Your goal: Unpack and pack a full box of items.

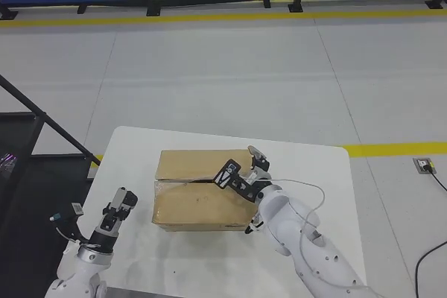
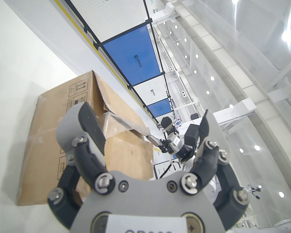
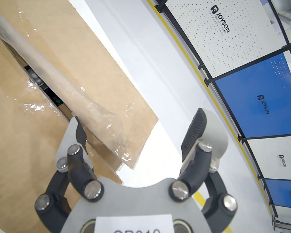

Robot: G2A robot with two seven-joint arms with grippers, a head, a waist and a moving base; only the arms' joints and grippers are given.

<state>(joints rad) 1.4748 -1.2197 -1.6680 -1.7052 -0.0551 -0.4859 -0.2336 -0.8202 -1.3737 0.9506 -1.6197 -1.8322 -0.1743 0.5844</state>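
Note:
A brown cardboard box stands in the middle of the white table, its top flaps covered in clear tape. In the right wrist view the flaps are slightly parted along the seam, with dark items visible in the gap. My right gripper is over the box's right end, open; one finger touches the loose tape strip and the other hangs past the box edge. My left gripper is held open above the table to the left of the box, with nothing between its fingers.
A thin grey cable loops over the table by the right arm. A black pole and dark mat lie off the table's left side. Bare table surface surrounds the box, widest at the right.

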